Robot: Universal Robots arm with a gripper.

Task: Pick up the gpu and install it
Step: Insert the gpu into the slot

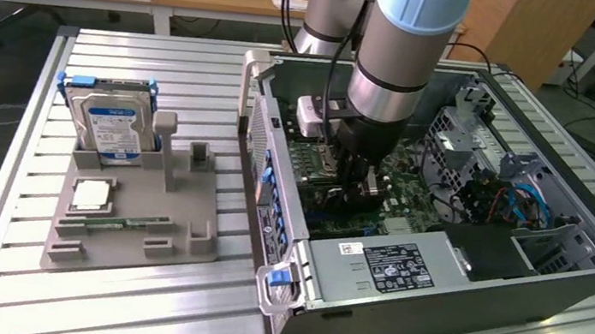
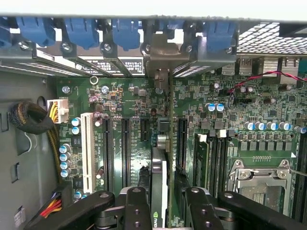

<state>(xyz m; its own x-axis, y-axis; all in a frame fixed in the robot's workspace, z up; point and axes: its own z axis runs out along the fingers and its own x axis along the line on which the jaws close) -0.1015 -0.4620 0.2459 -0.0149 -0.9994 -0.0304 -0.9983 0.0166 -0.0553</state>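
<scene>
The black two-fingered gripper (image 2: 160, 211) is part open around the gpu (image 2: 163, 191), a thin dark card standing edge-on with a silver end bracket. Its long axis runs straight along the green motherboard (image 2: 268, 120) and its black slots (bracket end at the case's rear wall), the card's lower edge directly over them inside the open grey computer case (image 1: 419, 295).

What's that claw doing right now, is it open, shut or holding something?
Gripper: part open around the gpu, which stands on edge over the motherboard slots inside the computer case.

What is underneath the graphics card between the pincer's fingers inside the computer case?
Under the thin black gpu, standing edge-on between the pincer's fingers, lies the green motherboard with its long black expansion slots. The slot directly beneath the card is covered by the card itself.
</scene>
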